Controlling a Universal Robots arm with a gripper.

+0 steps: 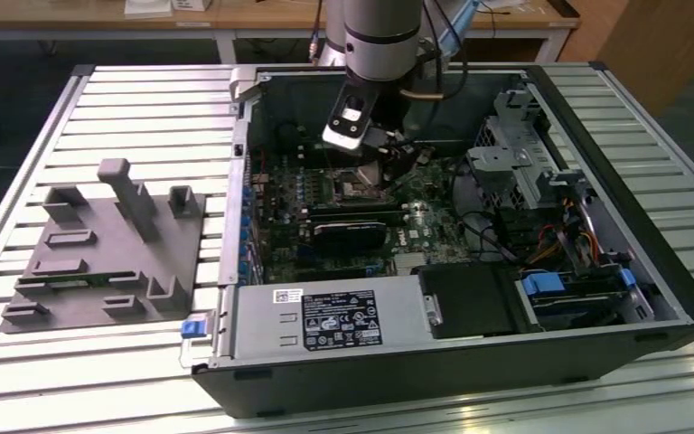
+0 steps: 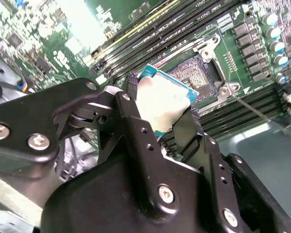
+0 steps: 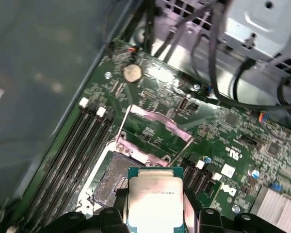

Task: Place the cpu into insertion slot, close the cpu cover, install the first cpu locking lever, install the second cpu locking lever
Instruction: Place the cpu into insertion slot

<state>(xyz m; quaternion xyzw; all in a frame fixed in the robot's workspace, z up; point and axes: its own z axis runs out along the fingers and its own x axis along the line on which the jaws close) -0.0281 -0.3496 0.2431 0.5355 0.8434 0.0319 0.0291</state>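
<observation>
the gripper (image 2: 160,109) has its two black jaws clamped on the cpu (image 2: 162,97), one finger (image 2: 131,97) against each of two opposite edges, so the chip's pale metal top faces the camera in both wrist views (its blue-green rim shows round the lid). in the first wrist view the cpu (image 3: 155,201) sits between the jaws with the insertion slot (image 3: 114,179) just beyond the jaw tips, its dark pin field bare and uncovered, so the chip is not yet seated. past the slot from the jaws, the cpu cover (image 3: 155,128) stands hinged open, a thin silvery frame lifted off the green motherboard (image 3: 242,145). the long black memory slots (image 3: 70,155) run alongside the slot to one side of the jaws, and a coin battery (image 3: 132,73) lies farther out beyond the cover. in the second wrist view the insertion slot (image 2: 199,73) shows just ahead of the held chip, and a thin wire lever (image 2: 254,110) lies free beside it. in the exterior view the gripper (image 1: 383,158) reaches down inside the open computer case (image 1: 636,271), with the insertion slot (image 1: 353,187) directly below the jaws; a gray fixture (image 1: 106,244) rests on the slatted table (image 1: 142,99), well apart from the jaws.
</observation>
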